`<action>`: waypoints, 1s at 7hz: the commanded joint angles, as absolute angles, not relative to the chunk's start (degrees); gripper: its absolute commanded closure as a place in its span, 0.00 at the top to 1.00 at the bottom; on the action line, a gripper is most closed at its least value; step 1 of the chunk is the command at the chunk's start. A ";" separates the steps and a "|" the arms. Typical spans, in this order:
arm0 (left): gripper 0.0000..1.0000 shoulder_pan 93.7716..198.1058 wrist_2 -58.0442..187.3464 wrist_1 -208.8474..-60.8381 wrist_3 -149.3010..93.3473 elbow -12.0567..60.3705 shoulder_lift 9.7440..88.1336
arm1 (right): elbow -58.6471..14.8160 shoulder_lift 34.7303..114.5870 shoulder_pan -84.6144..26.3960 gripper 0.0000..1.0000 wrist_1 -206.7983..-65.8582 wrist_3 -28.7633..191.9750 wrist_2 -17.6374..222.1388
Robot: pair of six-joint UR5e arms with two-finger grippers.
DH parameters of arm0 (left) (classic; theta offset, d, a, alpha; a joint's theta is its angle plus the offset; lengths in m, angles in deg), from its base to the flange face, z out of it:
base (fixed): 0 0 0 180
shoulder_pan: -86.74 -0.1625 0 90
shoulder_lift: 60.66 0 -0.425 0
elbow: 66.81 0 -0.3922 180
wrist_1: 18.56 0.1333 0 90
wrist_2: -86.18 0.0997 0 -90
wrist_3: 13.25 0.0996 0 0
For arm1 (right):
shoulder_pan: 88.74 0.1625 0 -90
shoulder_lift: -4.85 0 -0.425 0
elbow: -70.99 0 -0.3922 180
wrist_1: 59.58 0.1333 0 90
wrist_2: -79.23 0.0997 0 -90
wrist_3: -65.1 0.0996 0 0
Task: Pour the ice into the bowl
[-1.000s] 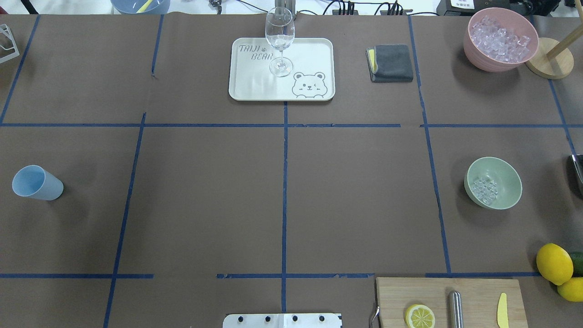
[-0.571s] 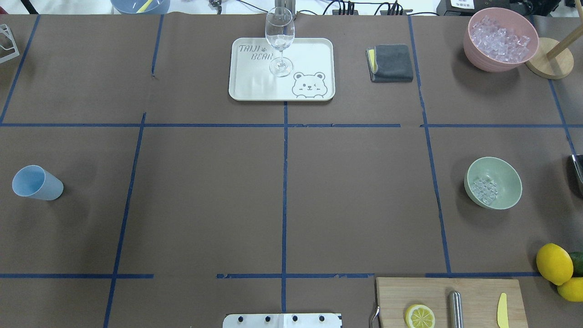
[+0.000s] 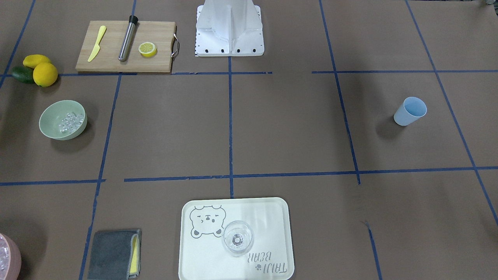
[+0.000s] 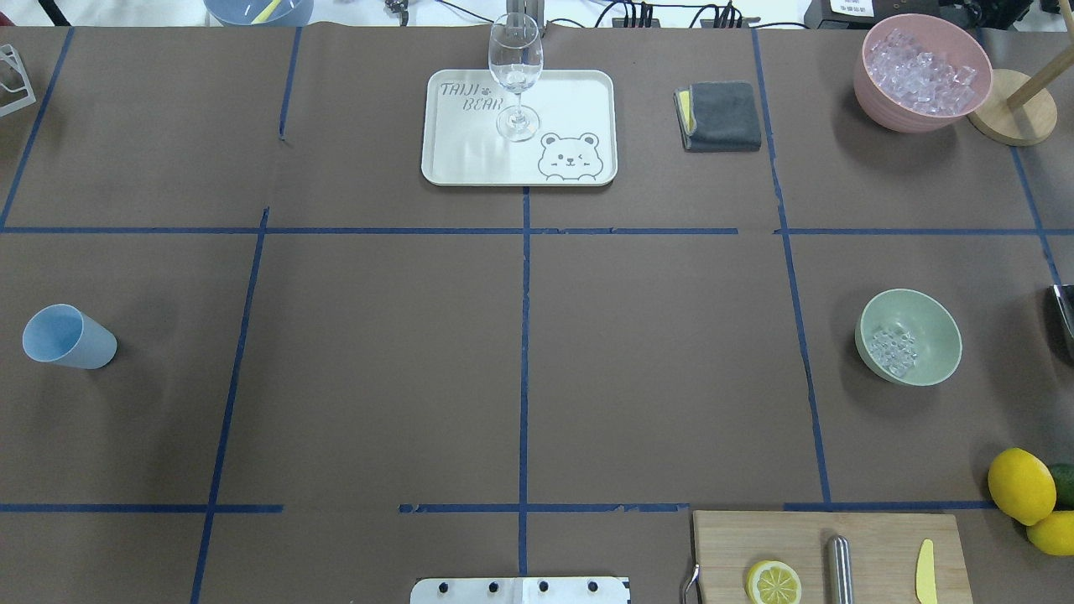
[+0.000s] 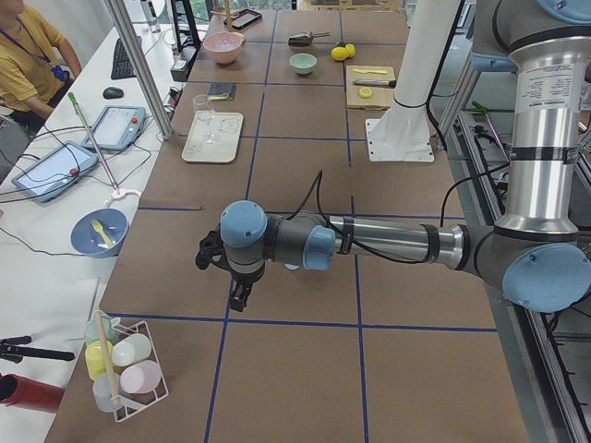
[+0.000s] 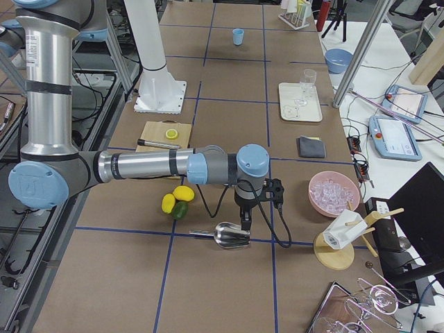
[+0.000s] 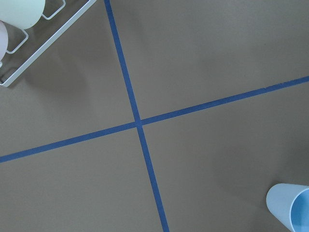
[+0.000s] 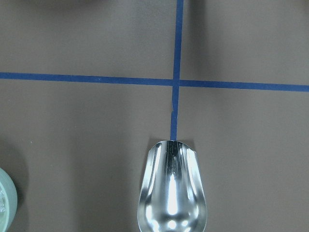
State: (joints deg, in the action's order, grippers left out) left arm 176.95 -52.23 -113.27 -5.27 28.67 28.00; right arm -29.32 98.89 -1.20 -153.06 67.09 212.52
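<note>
The mint-green bowl (image 4: 933, 329) stands at the table's right side with a small heap of clear ice (image 4: 892, 350) in it; both show in the front view, the bowl (image 3: 51, 118) and the ice (image 3: 71, 121). My right gripper (image 6: 244, 223) shows only in the right side view, pointing down over an empty metal scoop (image 8: 171, 193) beside the bowl's rim (image 8: 6, 205); I cannot tell whether it is open or shut. My left gripper (image 5: 238, 297) shows only in the left side view, low over the table near the light blue cup (image 4: 67, 337); its state is unclear too.
A pink bowl (image 4: 873, 84) full of ice stands at the far right next to a wooden stand (image 4: 1011, 107). A tray (image 4: 579, 92) with a wine glass (image 4: 515, 75), a grey cloth (image 4: 720, 116), lemons (image 4: 1020, 485) and a cutting board (image 4: 873, 537) are also on the table.
</note>
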 commanded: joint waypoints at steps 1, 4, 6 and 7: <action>1.00 177.27 -51.98 -109.74 -5.68 29.16 27.06 | -29.03 98.98 -1.20 1.00 -153.27 67.04 212.47; 1.00 177.36 -49.63 -105.40 -8.31 29.60 26.97 | -29.20 98.28 -1.20 1.00 -153.54 67.30 212.38; 1.00 177.18 -48.39 -105.49 -8.50 30.56 27.23 | -28.51 98.28 -1.20 1.00 -153.71 67.39 214.12; 1.00 177.27 -48.46 -105.40 -8.50 31.27 27.06 | -28.67 98.37 -1.20 1.00 -153.63 67.48 215.88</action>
State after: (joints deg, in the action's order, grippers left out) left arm 177.22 -48.85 -105.48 -8.38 30.39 27.12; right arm -28.73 98.31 -1.20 -153.66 67.38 213.97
